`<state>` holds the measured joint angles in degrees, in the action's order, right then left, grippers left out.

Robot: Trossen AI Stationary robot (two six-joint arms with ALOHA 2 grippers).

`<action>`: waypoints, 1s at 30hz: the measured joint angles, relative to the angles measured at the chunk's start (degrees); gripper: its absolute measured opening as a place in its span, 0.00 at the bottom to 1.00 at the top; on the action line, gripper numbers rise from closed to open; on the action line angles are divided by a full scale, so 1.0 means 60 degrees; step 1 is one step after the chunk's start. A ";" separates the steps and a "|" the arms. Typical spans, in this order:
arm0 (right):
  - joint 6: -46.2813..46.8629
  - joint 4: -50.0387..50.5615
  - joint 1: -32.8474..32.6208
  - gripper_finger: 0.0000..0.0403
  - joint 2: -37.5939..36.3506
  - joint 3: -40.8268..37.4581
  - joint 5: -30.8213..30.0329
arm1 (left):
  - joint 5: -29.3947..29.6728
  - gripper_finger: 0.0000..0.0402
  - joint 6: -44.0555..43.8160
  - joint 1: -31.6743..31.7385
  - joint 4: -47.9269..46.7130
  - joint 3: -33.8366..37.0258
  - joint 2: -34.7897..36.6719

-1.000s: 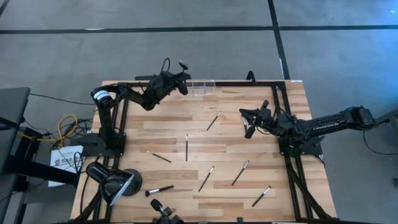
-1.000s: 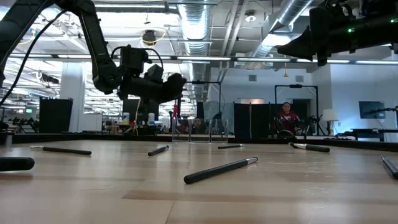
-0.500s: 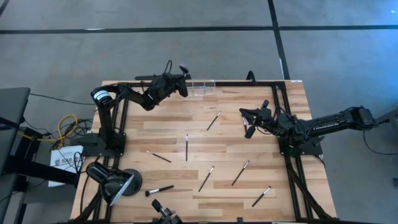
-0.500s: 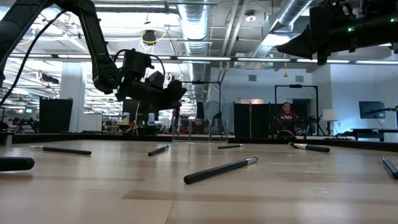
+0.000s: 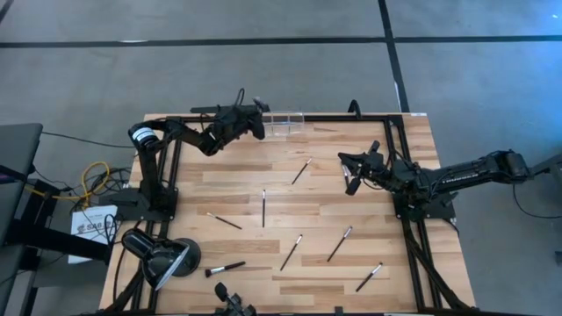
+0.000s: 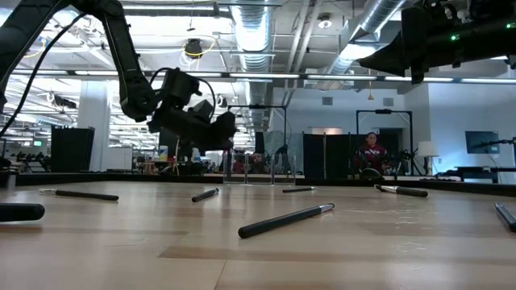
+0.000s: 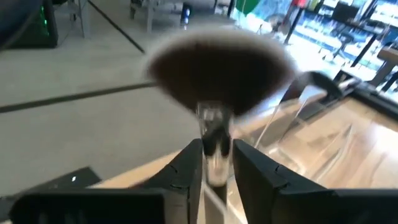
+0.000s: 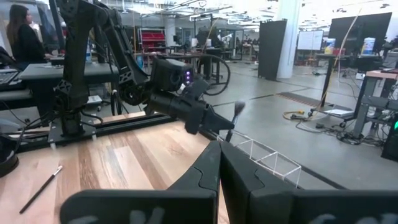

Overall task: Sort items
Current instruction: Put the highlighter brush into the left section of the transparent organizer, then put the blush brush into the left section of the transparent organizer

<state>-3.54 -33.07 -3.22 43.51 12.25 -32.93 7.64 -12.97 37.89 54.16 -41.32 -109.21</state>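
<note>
The left gripper (image 5: 255, 120) is clamped on a slim silver-ferruled makeup brush with fanned dark bristles (image 7: 219, 74), held beside the clear plastic tray (image 5: 285, 122) at the wooden desk (image 5: 246, 180)'s far edge; the right gripper (image 5: 350, 173), fingers closed on nothing, hovers mid-desk; other dark-handled brushes (image 5: 262, 207) lie scattered.

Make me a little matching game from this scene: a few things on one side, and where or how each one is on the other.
Things:
1. fan brush
2. clear box
3. lamp
4. right gripper

Places or states:
A. near left corner of the table
B. shut, holding nothing, over the table's right side
C. clamped in the left gripper
D. at the table's far edge

Pairs: 1-C, 2-D, 3-A, 4-B
</note>
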 joint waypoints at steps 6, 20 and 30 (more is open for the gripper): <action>0.0001 0.0001 0.0000 0.00 0.0000 0.0000 -0.0002 | 0.0000 0.27 0.0000 -0.0004 -0.0315 0.0000 0.0004; 0.0533 0.0579 0.0000 0.00 -0.0003 0.0000 0.0007 | -0.0317 0.35 -0.0226 -0.0898 -0.3918 0.0135 0.2494; 0.2703 0.3261 0.0581 0.00 0.0012 0.0322 -0.0066 | -0.0101 0.35 0.0089 -0.2592 -0.3674 0.2691 0.5364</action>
<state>12.68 -13.50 0.26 43.58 14.18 -33.33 7.03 -12.44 22.34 32.12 -25.17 -77.02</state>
